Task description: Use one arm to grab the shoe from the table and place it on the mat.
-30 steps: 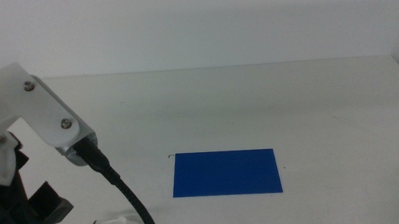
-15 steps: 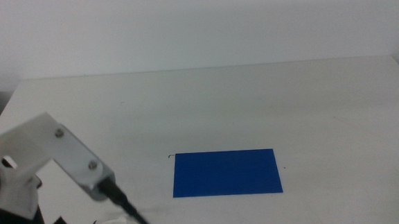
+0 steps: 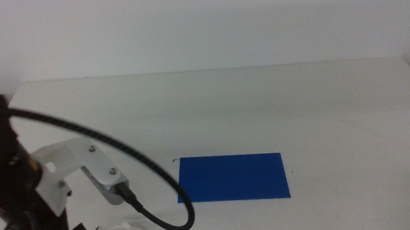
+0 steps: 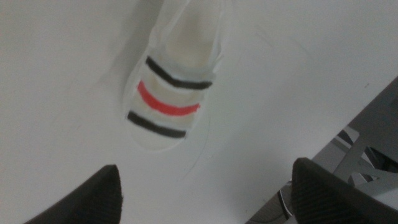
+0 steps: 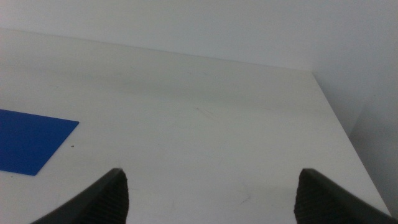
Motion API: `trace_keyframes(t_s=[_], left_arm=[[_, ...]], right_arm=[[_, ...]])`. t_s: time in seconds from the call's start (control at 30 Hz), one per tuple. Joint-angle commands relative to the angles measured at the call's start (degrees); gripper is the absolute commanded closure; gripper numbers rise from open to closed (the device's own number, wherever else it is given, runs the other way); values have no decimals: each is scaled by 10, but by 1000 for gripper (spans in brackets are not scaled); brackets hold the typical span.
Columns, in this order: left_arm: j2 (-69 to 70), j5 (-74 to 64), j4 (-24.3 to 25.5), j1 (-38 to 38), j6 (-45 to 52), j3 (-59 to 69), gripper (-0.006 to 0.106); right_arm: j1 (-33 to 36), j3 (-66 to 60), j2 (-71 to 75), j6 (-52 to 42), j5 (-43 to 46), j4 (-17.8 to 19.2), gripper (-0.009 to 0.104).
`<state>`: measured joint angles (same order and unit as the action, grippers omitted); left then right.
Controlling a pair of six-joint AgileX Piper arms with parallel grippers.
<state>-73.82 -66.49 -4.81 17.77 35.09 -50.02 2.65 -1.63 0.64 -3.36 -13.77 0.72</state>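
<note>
Sandal straps face us in the left wrist view — two black, one red — on the white shoe (image 4: 171, 87) lying on the table (image 4: 68, 93). We see the left gripper (image 4: 205, 193) above it, jaws spread wide, grasping nothing. From the middle view the left arm (image 3: 17, 191) fills the near-left corner, the shoe beside it, apart from the blue mat (image 3: 234, 177). The right gripper (image 5: 208, 196) waits — jaws likewise parted, empty.

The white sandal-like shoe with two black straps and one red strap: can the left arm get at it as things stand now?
Probably yes. The left gripper hangs open above the white sandal-like shoe, which lies alone on the plain white table with nothing between them. The right gripper waits apart.
</note>
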Motion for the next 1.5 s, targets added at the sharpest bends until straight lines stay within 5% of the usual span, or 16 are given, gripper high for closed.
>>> trace_keyframes(t_s=[0.0, 0.7, 1.2, 1.47], left_arm=[[-16, 9, -20, -3, 11, -13, 7], [-151, 118, -46, -3, 169, -12, 7], [-208, 118, -54, -3, 175, -12, 7], [-212, 114, -53, -3, 174, -12, 31]], right_arm=[[0, -3, -2, -6, 42, 6, 17], [0, -3, -2, -6, 42, 6, 17], [0, -3, -2, -6, 42, 6, 17], [0, -3, -2, -6, 42, 6, 17]])
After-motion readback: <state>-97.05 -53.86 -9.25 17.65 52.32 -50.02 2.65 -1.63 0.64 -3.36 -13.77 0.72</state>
